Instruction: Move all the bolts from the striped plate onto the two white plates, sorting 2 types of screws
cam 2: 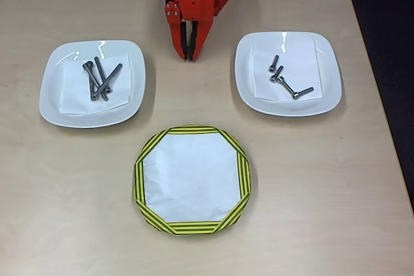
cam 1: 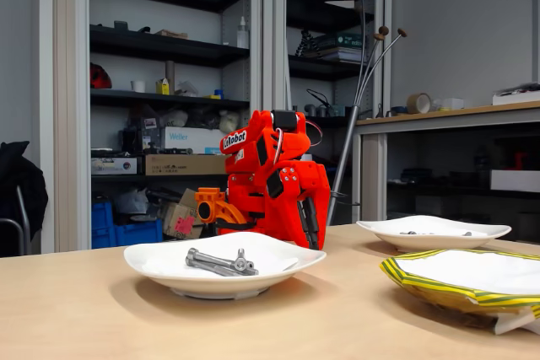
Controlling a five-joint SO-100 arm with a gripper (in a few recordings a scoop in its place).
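Note:
The striped plate lies at the table's front centre, its white middle bare; in the fixed view the striped plate is at the right. One white plate on the left holds several long bolts, also seen as long bolts on the near white plate. The other white plate holds several short bolts; in the fixed view it is the far plate. My red gripper hangs folded at the back between the white plates, shut, holding nothing, also seen as the gripper.
The arm's base stands at the table's back edge. Shelves with boxes and a side counter are behind the table in the fixed view. Bare tabletop lies in front of the striped plate and at both sides.

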